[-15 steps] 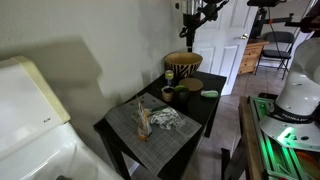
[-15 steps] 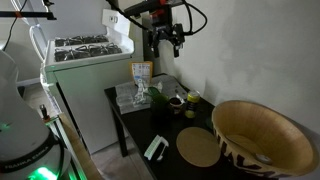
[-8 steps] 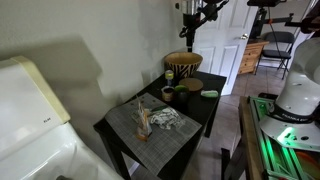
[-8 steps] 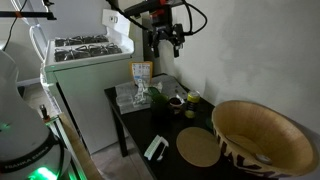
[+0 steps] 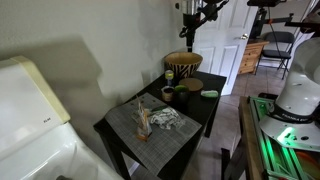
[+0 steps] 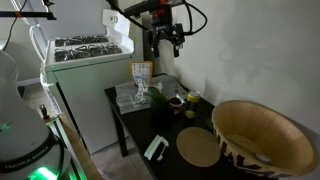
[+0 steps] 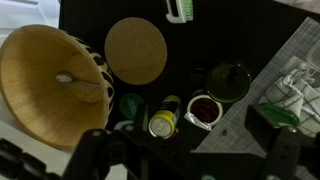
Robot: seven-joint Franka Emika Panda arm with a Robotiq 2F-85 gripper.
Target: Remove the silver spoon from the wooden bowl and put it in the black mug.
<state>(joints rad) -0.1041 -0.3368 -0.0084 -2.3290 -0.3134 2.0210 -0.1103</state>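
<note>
Nothing has moved since the earlier frames: your claw (image 7: 185, 150) hangs where it was, and every item lies as before. In the wrist view it fills the lower edge, its fingers (image 7: 92, 148) spread wide with nothing between them.

Just above them in that frame, a cluster of small items stands on the black tabletop (image 7: 235, 30): a green lid (image 7: 130, 105), a yellow-topped jar (image 7: 161, 123), a cup with a red inside (image 7: 203, 110), and a dark mug (image 7: 230, 80) right of centre. A grey mat (image 7: 300, 60) takes the right side.

Further up, a round tan disc (image 7: 136, 50) lies flat at upper centre. Just left of it stands the wooden bowl (image 7: 45, 75), filling the left side. The silver spoon (image 7: 80, 82) lies inside the bowl, on its inner wall, handle pointing right toward the rim. It is well apart from the dark mug. A green-and-white item (image 7: 180, 10) sits at the top edge.

In both exterior views the claw (image 5: 188, 38) (image 6: 170, 42) hovers high in the upper part of the frame, clear of the bowl (image 5: 183, 66) (image 6: 262, 135).
</note>
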